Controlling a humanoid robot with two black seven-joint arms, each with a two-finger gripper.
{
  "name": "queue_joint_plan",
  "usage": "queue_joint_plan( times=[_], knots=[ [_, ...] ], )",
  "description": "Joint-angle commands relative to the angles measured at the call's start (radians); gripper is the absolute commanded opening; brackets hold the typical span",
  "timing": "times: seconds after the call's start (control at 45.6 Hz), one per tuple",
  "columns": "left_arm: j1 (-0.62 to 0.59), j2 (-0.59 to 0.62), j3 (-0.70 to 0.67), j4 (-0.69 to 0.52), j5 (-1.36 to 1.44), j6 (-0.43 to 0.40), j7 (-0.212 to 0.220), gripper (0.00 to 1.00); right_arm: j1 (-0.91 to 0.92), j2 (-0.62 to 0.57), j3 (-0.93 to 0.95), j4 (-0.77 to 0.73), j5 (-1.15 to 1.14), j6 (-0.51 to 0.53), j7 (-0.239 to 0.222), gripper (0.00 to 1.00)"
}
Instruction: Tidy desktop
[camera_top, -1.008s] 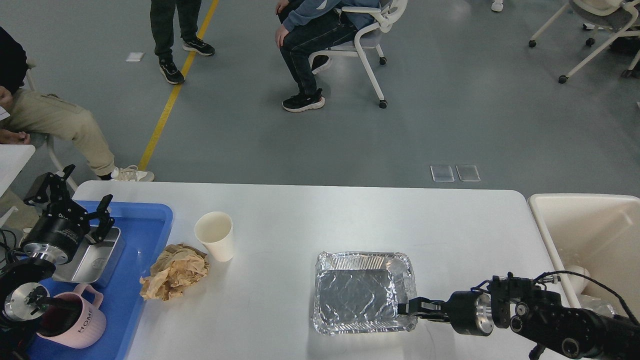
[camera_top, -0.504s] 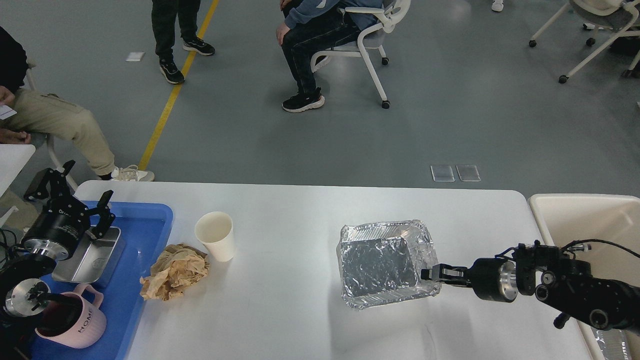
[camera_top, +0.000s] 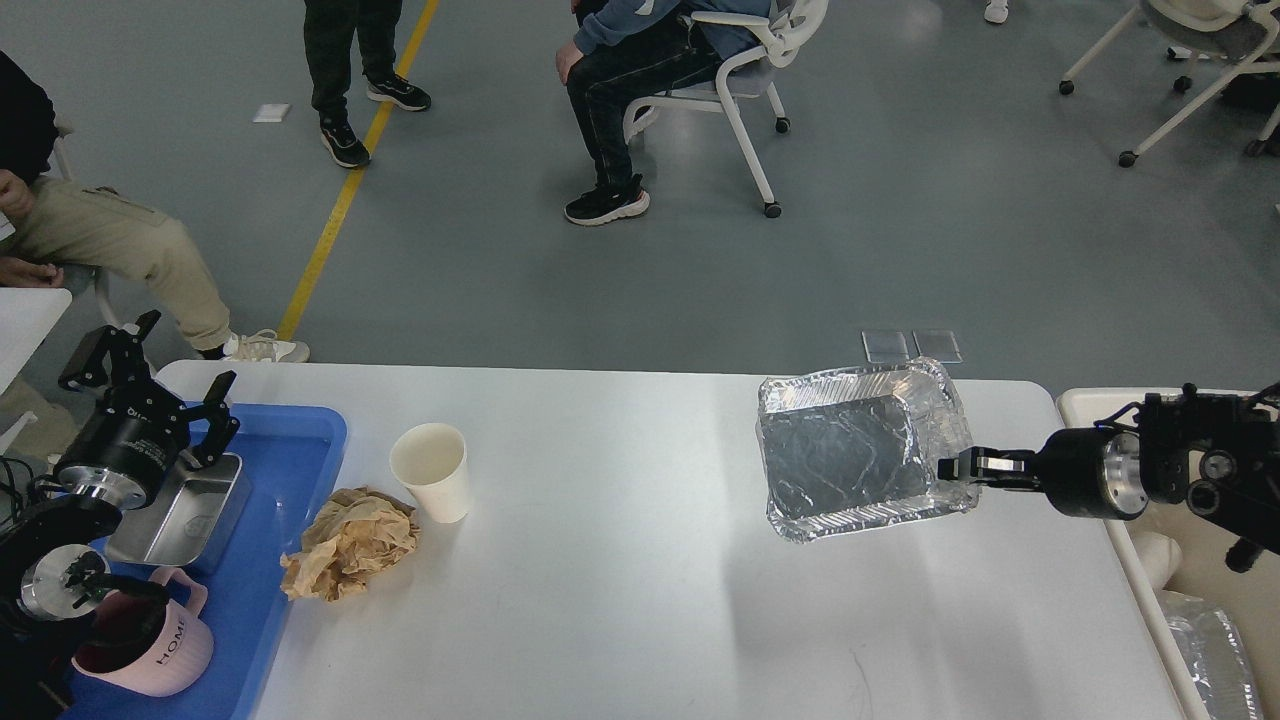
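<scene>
The white desktop (camera_top: 640, 600) fills the lower view. My right gripper (camera_top: 958, 469) is shut on the right rim of a foil tray (camera_top: 860, 450) and holds it tilted in the air above the desktop's far right part. A white paper cup (camera_top: 430, 470) stands upright at the left, with a crumpled brown paper (camera_top: 350, 543) in front of it. My left gripper (camera_top: 155, 378) is open and empty above the blue tray (camera_top: 290, 470), over a steel box (camera_top: 190, 505).
A pink mug (camera_top: 150, 645) stands in the blue tray's near end. A cream bin (camera_top: 1190, 480) stands beside the desktop's right edge, with foil inside. People and chairs are on the floor beyond the table.
My right gripper has lifted the foil tray off the desktop and carried it up and to the right, toward the cream bin. My left gripper has risen slightly.
</scene>
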Motion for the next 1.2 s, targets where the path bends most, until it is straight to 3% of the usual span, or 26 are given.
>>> queue_joint_plan(
  times=[0.0,0.131,0.35,0.504,0.57,0.679,0.789,1.008,1.183],
  knots=[
    [-0.002,-0.001,0.004,-0.002,0.000,0.007,0.027,0.97,0.025,-0.009,0.002,0.057,0.036,0.003,-0.030,0.00],
    [0.010,0.021,0.006,-0.054,0.000,0.016,0.077,0.97,0.028,-0.010,0.002,0.096,0.045,-0.003,-0.050,0.00],
    [0.018,0.151,0.013,-0.175,0.008,0.061,0.100,0.97,0.026,-0.004,0.007,0.099,0.045,-0.009,-0.055,0.00],
    [0.062,0.269,0.094,-0.376,0.005,0.114,0.239,0.97,0.025,-0.001,0.010,0.101,0.045,-0.010,-0.055,0.00],
    [0.088,0.314,0.162,-0.464,0.011,0.180,0.264,0.97,0.025,-0.001,0.010,0.099,0.045,-0.010,-0.055,0.00],
    [0.085,0.404,0.280,-0.586,0.014,0.231,0.267,0.97,0.025,-0.001,0.016,0.102,0.045,-0.010,-0.055,0.00],
    [0.088,0.463,0.305,-0.663,0.031,0.280,0.268,0.97,0.025,0.002,0.021,0.104,0.045,-0.010,-0.055,0.00],
    [0.091,0.709,0.446,-0.775,0.121,0.286,0.268,0.97,0.017,0.010,0.022,0.117,0.045,-0.010,-0.053,0.00],
    [0.096,0.895,0.507,-0.821,0.356,0.283,0.259,0.97,0.008,0.033,0.021,0.117,0.045,-0.010,-0.055,0.00]
  ],
)
